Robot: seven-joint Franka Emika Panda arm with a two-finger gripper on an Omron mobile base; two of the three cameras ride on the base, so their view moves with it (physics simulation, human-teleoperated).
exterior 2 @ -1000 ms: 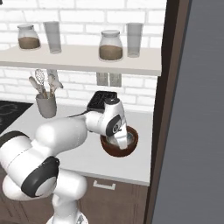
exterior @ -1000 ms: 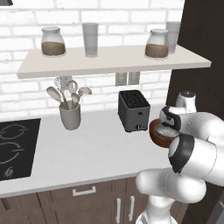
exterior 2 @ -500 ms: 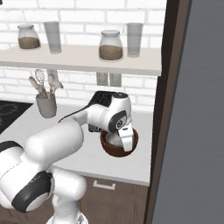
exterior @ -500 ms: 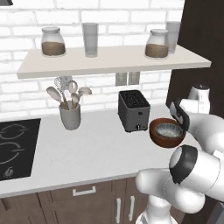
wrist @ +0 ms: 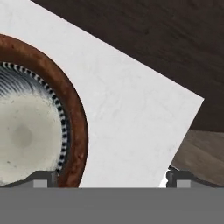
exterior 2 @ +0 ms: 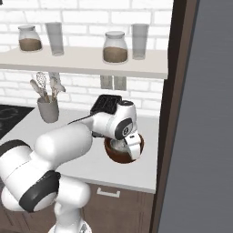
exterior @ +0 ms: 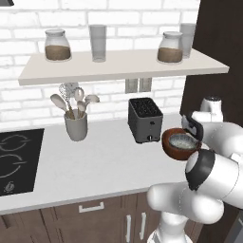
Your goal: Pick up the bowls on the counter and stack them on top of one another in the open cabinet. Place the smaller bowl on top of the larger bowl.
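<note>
The larger bowl (exterior: pixel 179 145), glossy reddish-brown with a pale speckled bowl inside, rests on the counter (exterior: pixel 104 161) near its right end, just right of the toaster. My gripper (exterior: pixel 193 131) hangs over the bowl's right side, open and holding nothing. In the hand view the bowl's brown rim (wrist: pixel 75 114) curves up the left; one fingertip (wrist: pixel 43 179) stands over the rim, the other (wrist: pixel 180 177) near the counter's edge. From the right base, the gripper (exterior 2: pixel 133 144) covers part of the bowl (exterior 2: pixel 119 154). The open cabinet (exterior: pixel 118 65) runs above. The smaller bowl sits in the larger one.
A black toaster (exterior: pixel 144 118) stands close to the bowl's left. Further left are a grey utensil cup (exterior: pixel 76 126) and the cooktop (exterior: pixel 14 159). Jars (exterior: pixel 170 48) and glasses (exterior: pixel 98 43) sit on the shelf. A tall dark panel (exterior 2: pixel 179 113) bounds the right.
The jaws have opened wide. The hand has shifted from over the middle of the bowl to its right rim. The bowl stays on the counter.
</note>
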